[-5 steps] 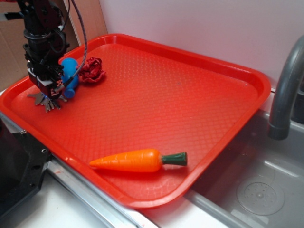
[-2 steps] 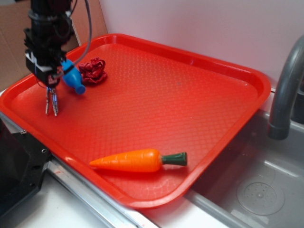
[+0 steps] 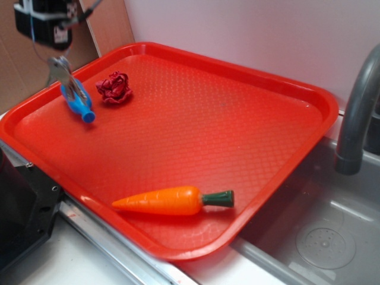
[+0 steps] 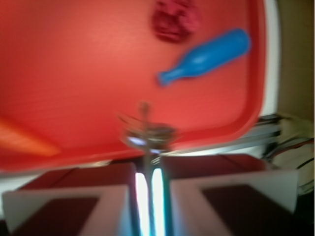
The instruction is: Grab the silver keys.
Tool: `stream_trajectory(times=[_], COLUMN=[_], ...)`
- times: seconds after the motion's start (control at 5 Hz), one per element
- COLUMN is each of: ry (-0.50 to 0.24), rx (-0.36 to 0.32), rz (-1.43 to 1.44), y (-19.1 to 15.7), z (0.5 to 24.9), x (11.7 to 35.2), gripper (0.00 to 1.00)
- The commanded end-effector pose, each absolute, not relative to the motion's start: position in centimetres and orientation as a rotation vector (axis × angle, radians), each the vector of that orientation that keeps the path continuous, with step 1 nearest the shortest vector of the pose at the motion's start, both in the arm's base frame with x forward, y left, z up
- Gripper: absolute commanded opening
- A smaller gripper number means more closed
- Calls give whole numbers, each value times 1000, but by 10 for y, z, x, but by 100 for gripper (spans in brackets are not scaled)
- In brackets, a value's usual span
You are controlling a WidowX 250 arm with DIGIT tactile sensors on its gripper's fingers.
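Observation:
The silver keys [image 3: 59, 70] hang in the air above the left end of the red tray [image 3: 249, 89], with a separate blue bottle lying on the tray below them. My gripper [image 3: 52, 44] is at the top left of the exterior view, shut on the keys from above. In the blurred wrist view the two fingers [image 4: 113, 196] pinch a thin metal piece, with the key ring [image 4: 147, 133] just beyond the gripper [image 4: 147, 169] and the blue bottle [image 4: 206, 56] further out.
A dark red rose-like wad [image 3: 114, 88] lies on the tray close to the blue bottle. An orange toy carrot [image 3: 172, 200] rests near the tray's front edge. A grey faucet [image 3: 356, 119] and sink [image 3: 320, 237] are to the right.
The gripper has risen from the tray with the keys in it. The keys left the tray surface and now hang higher, near the upper left.

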State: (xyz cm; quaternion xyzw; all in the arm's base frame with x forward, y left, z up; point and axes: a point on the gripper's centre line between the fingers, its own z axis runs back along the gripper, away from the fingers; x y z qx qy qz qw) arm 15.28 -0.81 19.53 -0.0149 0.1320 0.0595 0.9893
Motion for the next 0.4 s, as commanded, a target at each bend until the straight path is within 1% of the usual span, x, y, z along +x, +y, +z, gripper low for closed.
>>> stream_trajectory(times=[0.0,0.2], ry=[139,101], rx=[-65,-74], rz=[-12,-51], y=[-74,-75], z=[259,251], x=[164,169], gripper=[0,0])
